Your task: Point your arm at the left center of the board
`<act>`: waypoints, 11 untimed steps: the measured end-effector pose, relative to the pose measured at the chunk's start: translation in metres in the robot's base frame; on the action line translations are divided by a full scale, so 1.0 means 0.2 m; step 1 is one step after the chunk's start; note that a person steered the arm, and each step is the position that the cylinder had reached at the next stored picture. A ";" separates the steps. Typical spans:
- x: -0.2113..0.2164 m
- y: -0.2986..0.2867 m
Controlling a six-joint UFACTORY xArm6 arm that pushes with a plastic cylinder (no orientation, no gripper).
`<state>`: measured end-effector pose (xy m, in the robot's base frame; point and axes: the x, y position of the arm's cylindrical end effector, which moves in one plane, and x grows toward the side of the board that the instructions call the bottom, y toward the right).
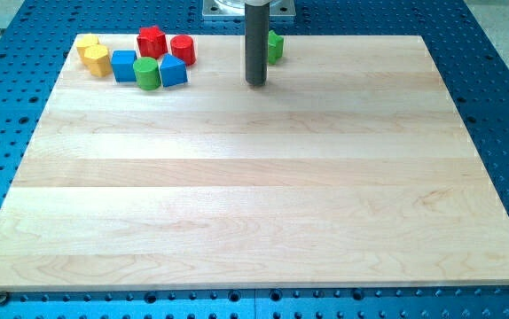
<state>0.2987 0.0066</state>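
While I scan from the view's left, the board's [237,204] left centre lies bare; yellow blocks [94,55], blue blocks [124,65], a green cylinder [147,73] and red blocks [152,41] cluster top-left. My tip [254,83], a fingerless rod holding nothing, sits right of them, beside another green block [275,46].

A laboratory or robotics test bench is indicated: a pale wooden board [254,177] is laid on a blue perforated metal table [503,89], whose grid of mounting holes is seen past every board edge.
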 end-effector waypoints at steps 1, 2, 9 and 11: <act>0.00 0.00; 0.00 0.00; 0.46 -0.72; 0.50 -1.42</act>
